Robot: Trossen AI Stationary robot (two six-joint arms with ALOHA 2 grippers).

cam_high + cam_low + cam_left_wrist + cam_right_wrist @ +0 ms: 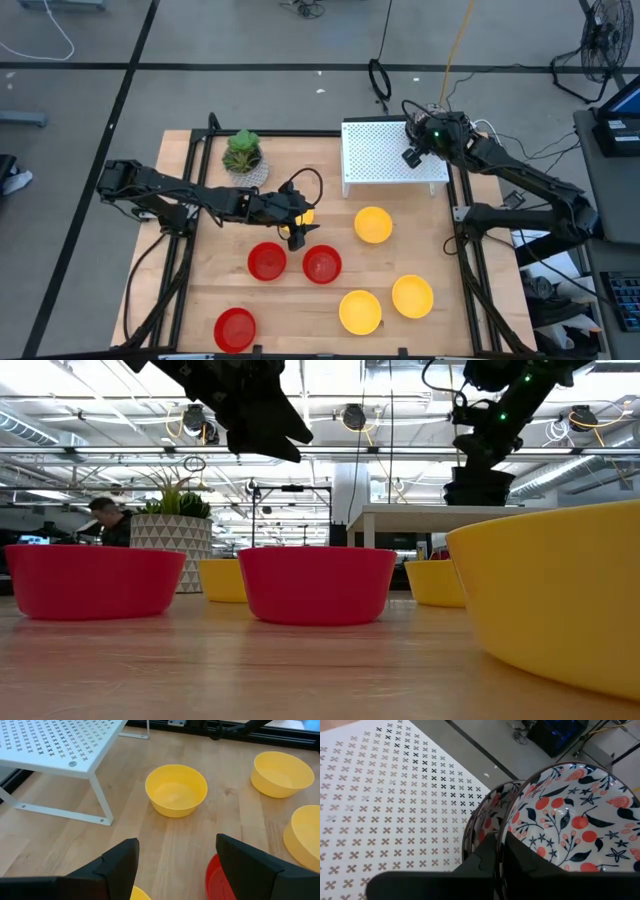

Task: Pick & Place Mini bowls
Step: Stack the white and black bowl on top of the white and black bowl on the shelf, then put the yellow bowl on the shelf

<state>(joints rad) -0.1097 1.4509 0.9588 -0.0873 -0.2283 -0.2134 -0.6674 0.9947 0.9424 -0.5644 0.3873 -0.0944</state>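
Observation:
My left gripper [296,232] [175,870] hangs open above the table's middle. It stands over a yellow mini bowl [308,213] whose rim [138,894] shows below its fingers, and beside a red bowl [216,881]. Three more yellow bowls [373,225] [412,296] [360,311] and three red bowls [267,261] [322,265] [235,329] stand on the table. My right gripper [418,148] [502,857] is at the white shelf's [385,155] far right corner, shut on a floral bowl [575,815]. A second floral bowl [487,817] sits close behind it. My right gripper pinches the floral bowl's rim [509,827], one finger [532,862] inside the bowl and one finger [482,862] outside it. The bowl is tilted in the hold. Whether it rests on the shelf or on the other floral bowl I cannot tell.
A green plant in a patterned pot [243,157] stands at the table's far left part. The perforated white shelf [60,745] stands on thin legs at the far side. A person [108,520] is in the room behind. A red bowl stands at the near left.

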